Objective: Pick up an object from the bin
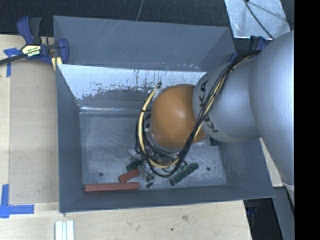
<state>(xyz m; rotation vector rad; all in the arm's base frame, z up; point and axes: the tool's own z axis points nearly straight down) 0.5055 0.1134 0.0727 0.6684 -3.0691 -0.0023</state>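
Down near the front wall of the grey metal bin (70, 134), a few small things lie close together on the scuffed floor, a little right of the middle. A big silver arm (250, 99) reaches in from the right. Its wrist wears a rounded orange cover (172, 116), and yellow and black cables (141, 129) loop down around that cover toward the floor.

The gripper (148, 166) sits low beneath the cover, just above or on the bin floor, among the tangle of cable ends. The cover and cables hide most of it from where I stand, so I cannot tell whether it is spread or pressed together, or whether it pinches anything.

Closest to it on its left lies a short reddish-brown block (129, 175), tilted, with a small dark piece (134, 165) just behind it. Just to the gripper's right is a dark green bar (184, 172), lying at a slant. A tiny pale piece (149, 184) lies just in front of the gripper. Along the front wall, left of all these, a long reddish-brown stick (112, 187) lies flat, its right end near the short block.
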